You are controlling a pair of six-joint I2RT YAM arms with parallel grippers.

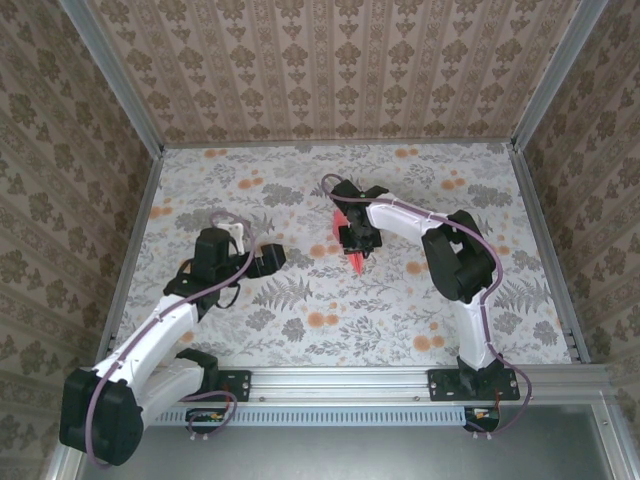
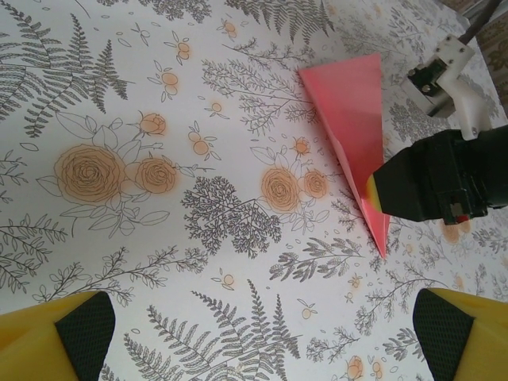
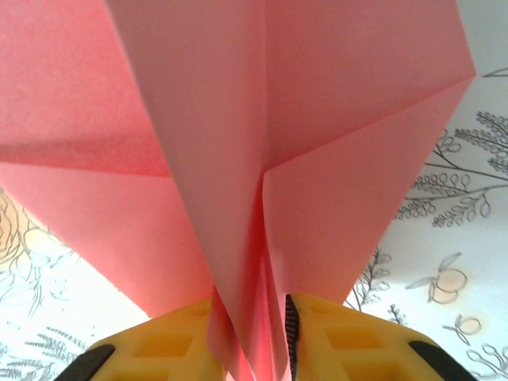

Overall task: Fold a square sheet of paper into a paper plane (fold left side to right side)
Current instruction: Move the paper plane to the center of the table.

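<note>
A robot lab booth: aluminium frame [image 1: 340, 377], wallpapered panels [image 1: 340, 70], floral tablecloth [image 1: 330, 295].

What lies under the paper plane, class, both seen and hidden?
The flowered tablecloth shows around the paper plane; the patch directly beneath it is covered. The plane's lower fold sits between the fingers of the right gripper.

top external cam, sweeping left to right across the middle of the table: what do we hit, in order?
left end effector → paper plane → right arm's elbow
</note>
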